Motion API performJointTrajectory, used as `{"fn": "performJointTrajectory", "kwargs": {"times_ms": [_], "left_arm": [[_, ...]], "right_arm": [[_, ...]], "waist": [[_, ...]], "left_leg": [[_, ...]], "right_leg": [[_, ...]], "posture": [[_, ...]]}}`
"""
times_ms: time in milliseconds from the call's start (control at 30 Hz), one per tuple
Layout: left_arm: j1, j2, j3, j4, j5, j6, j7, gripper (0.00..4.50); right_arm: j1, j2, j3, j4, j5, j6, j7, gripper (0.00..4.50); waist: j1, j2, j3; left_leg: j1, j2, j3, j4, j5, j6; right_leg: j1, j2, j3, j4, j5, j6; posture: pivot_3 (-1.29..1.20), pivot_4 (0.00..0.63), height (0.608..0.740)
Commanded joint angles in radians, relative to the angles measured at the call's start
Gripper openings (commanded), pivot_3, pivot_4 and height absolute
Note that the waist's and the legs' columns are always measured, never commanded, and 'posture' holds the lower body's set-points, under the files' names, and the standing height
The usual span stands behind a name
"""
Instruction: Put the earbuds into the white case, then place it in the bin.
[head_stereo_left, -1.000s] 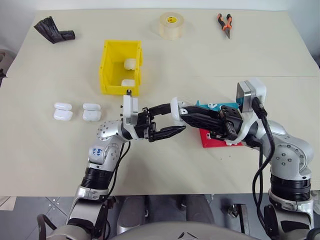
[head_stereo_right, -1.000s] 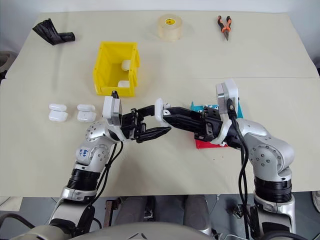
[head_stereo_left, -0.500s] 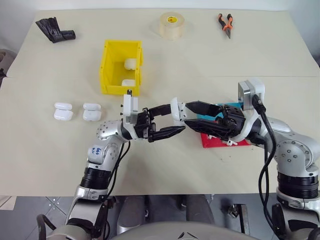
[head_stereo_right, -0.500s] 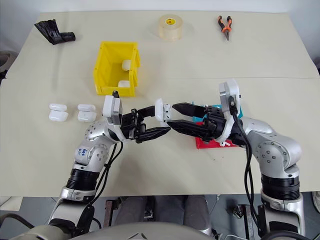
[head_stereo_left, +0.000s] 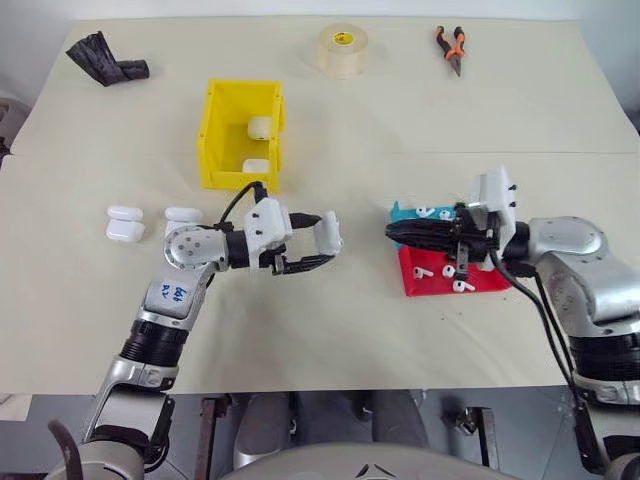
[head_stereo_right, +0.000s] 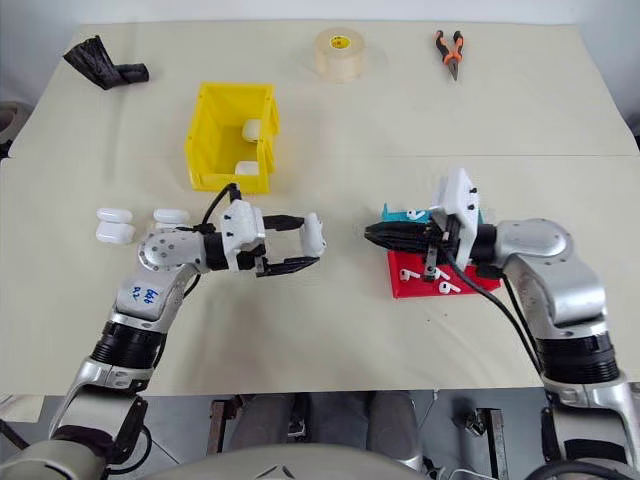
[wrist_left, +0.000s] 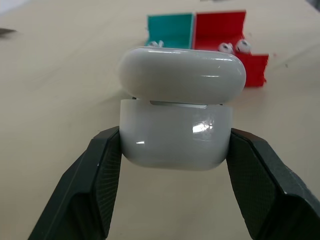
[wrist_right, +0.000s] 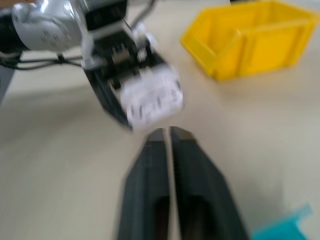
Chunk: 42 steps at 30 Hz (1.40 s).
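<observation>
White case (wrist_left: 177, 120), lid nearly down, is clamped in left claw (head_stereo_left: 310, 243) above the table, likely for carrying to yellow bin (head_stereo_left: 243, 135). Right claw (head_stereo_left: 392, 231) is pinched together, empty, over red tray (head_stereo_left: 430, 285) of earbuds (head_stereo_left: 421, 272).

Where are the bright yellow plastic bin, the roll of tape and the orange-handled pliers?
Bright yellow plastic bin (head_stereo_left: 216, 135), left eye view, on its left wall.
Roll of tape (head_stereo_left: 343, 51), left eye view, on its side.
Orange-handled pliers (head_stereo_left: 448, 46), left eye view, on the handles.
</observation>
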Motion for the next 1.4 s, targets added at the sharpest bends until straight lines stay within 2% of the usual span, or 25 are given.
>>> {"fn": "performJointTrajectory", "kwargs": {"times_ms": [33, 267, 400, 600, 833, 933, 1000, 1100, 1300, 1333, 1400], "left_arm": [[-0.019, -0.012, -0.023, -0.07, 0.002, 0.048, 0.012, 2.76], [-0.024, -0.021, -0.043, -0.106, 0.001, 0.103, 0.019, 2.76], [-0.028, -0.047, -0.02, -0.098, -0.022, 0.108, 0.035, 2.76], [-0.021, -0.051, 0.012, -0.091, -0.038, 0.089, 0.039, 2.76], [0.017, -0.068, 0.084, -0.148, -0.133, 0.14, 0.061, 2.76], [0.052, -0.078, 0.138, -0.193, -0.171, 0.159, 0.109, 2.76], [0.085, -0.084, 0.18, -0.229, -0.194, 0.168, 0.15, 2.76], [0.14, -0.08, 0.239, -0.281, -0.195, 0.164, 0.217, 2.76], [0.228, -0.092, 0.408, -0.385, -0.228, 0.306, 0.457, 2.76], [0.224, -0.102, 0.432, -0.391, -0.235, 0.314, 0.492, 2.76], [0.198, -0.11, 0.466, -0.385, -0.238, 0.325, 0.55, 2.76]], "right_arm": [[-0.035, 0.044, 0.028, -0.045, -0.001, -0.005, -0.015, 0.05], [-0.09, 0.086, 0.087, -0.066, -0.012, 0.061, -0.044, 0.05], [-0.081, 0.078, 0.13, -0.028, -0.069, 0.061, -0.048, 0.05], [-0.051, 0.034, 0.077, 0.069, -0.093, 0.016, -0.018, 0.05], [0.03, 0.024, -0.036, 0.132, -0.08, -0.083, -0.007, 0.05], [0.056, 0.041, -0.097, 0.106, -0.044, -0.115, -0.017, 0.6], [0.078, 0.045, -0.136, 0.083, -0.028, -0.127, -0.033, 1.18], [0.114, 0.055, -0.19, 0.047, 0.002, -0.142, -0.059, 2.21], [0.191, 0.068, -0.254, -0.035, 0.019, -0.178, -0.111, 4.21], [0.2, 0.067, -0.257, -0.044, 0.021, -0.173, -0.12, 4.45], [0.212, 0.066, -0.263, -0.053, 0.015, -0.18, -0.136, 4.45]], "waist": [[0.0, 0.0, 0.0], [0.0, 0.0, 0.0], [0.001, 0.0, 0.0], [0.003, 0.0, 0.0], [-0.001, 0.0, 0.0], [-0.001, 0.0, 0.0], [-0.001, 0.0, 0.0], [-0.001, 0.0, 0.0], [0.003, 0.0, 0.0], [0.004, 0.0, 0.0], [0.008, 0.0, 0.0]], "left_leg": [[0.0, 0.0, 0.0, 0.0, 0.0, 0.0], [0.0, 0.0, 0.0, 0.001, 0.0, 0.0], [0.0, 0.0, 0.0, 0.001, 0.0, 0.0], [0.0, 0.0, 0.0, 0.001, 0.0, 0.0], [0.0, 0.0, 0.0, 0.0, 0.0, 0.0], [0.0, 0.0, 0.0, 0.001, 0.0, 0.0], [0.0, 0.001, 0.0, 0.001, 0.0, 0.0], [0.0, 0.001, 0.0, 0.001, 0.0, 0.0], [0.001, 0.0, 0.0, 0.001, 0.0, 0.0], [0.0, 0.0, -0.001, 0.001, 0.0, 0.0], [0.001, 0.0, 0.0, 0.001, 0.0, 0.0]], "right_leg": [[0.0, 0.0, 0.0, 0.0, 0.0, 0.0], [0.0, 0.0, 0.0, 0.001, 0.0, 0.0], [0.0, 0.0, 0.0, 0.001, 0.0, 0.0], [0.0, 0.0, 0.0, 0.001, 0.0, 0.0], [0.0, 0.0, 0.0, 0.001, 0.0, 0.0], [0.0, 0.0, 0.001, 0.001, 0.0, 0.0], [0.0, 0.0, 0.001, 0.001, 0.0, 0.0], [0.0, 0.0, 0.001, 0.001, 0.0, 0.0], [0.0, 0.0, 0.001, 0.001, 0.0, 0.0], [0.0, 0.0, 0.001, 0.001, 0.0, 0.0], [0.0, 0.0, 0.002, 0.001, 0.0, 0.0]], "posture": [[0.0, 0.15, 0.74], [0.0, 0.15, 0.74], [0.0, 0.15, 0.74], [0.0, 0.15, 0.74], [0.0, 0.15, 0.74], [0.0, 0.15, 0.74], [0.0, 0.15, 0.74], [0.0, 0.15, 0.74], [0.0, 0.15, 0.74], [0.0, 0.15, 0.74], [0.0, 0.15, 0.74]]}}
